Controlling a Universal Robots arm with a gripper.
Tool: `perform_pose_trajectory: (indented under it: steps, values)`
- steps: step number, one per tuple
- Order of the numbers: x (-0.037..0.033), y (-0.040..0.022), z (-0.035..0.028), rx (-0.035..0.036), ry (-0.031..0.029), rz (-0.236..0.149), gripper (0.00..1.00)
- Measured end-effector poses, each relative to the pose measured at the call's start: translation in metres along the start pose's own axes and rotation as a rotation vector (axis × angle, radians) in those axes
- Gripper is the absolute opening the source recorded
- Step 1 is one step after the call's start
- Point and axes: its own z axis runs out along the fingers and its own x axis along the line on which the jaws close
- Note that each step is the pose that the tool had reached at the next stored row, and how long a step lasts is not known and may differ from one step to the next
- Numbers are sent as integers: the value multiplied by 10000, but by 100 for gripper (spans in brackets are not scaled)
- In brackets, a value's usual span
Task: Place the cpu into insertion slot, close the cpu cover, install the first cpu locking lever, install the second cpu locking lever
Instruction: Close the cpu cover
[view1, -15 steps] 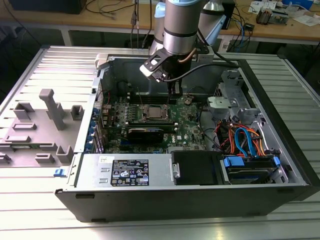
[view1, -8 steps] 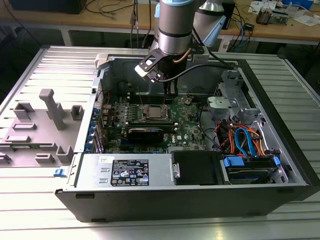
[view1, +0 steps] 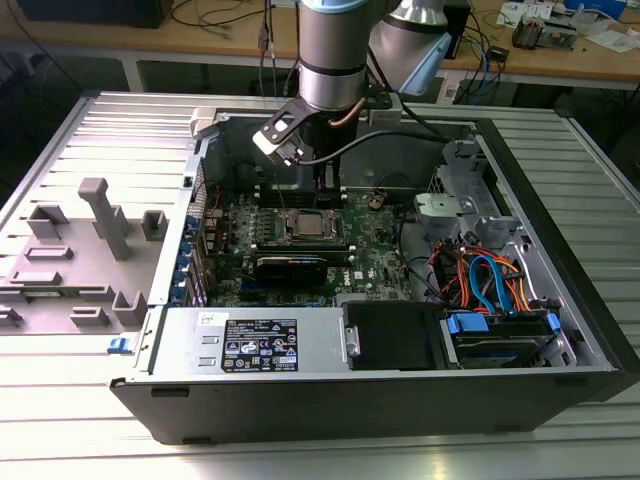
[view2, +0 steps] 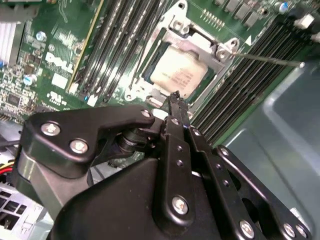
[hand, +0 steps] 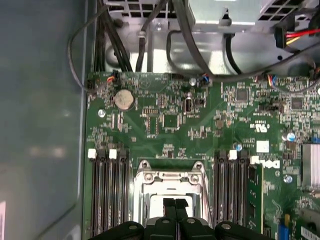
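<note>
The cpu (view2: 177, 75) lies flat in the insertion slot (view2: 149, 70) of the green motherboard, its pale metal top showing. The cpu cover (view2: 200, 40) lies down around it, and the chip shows through its window. A thin metal lever rod (view2: 270, 59) sticks out from the socket's corner over the memory slots, toward the case wall. My gripper (view2: 175, 97) hovers just above the socket's edge with its black fingers pressed together and nothing between them. In the first wrist view the gripper (hand: 175, 202) hangs over the cpu (hand: 156, 204). In the exterior view the gripper (view1: 325, 182) hangs just behind the socket (view1: 305, 226).
Long black memory slots (hand: 107, 195) flank the socket on both sides. A coin battery (hand: 124, 99) sits farther along the board. The grey case wall (view2: 280, 125) is close by. A power supply (view1: 260, 345) and coloured cables (view1: 480, 280) fill the case's near side.
</note>
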Motion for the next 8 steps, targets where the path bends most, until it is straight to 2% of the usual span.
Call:
perform_pose_trajectory:
  steps: [3, 8]
  values:
    - [2, -42, 3, 1, 0, 0, 11]
    - [1, -44, 3, 1, 0, 0, 11]
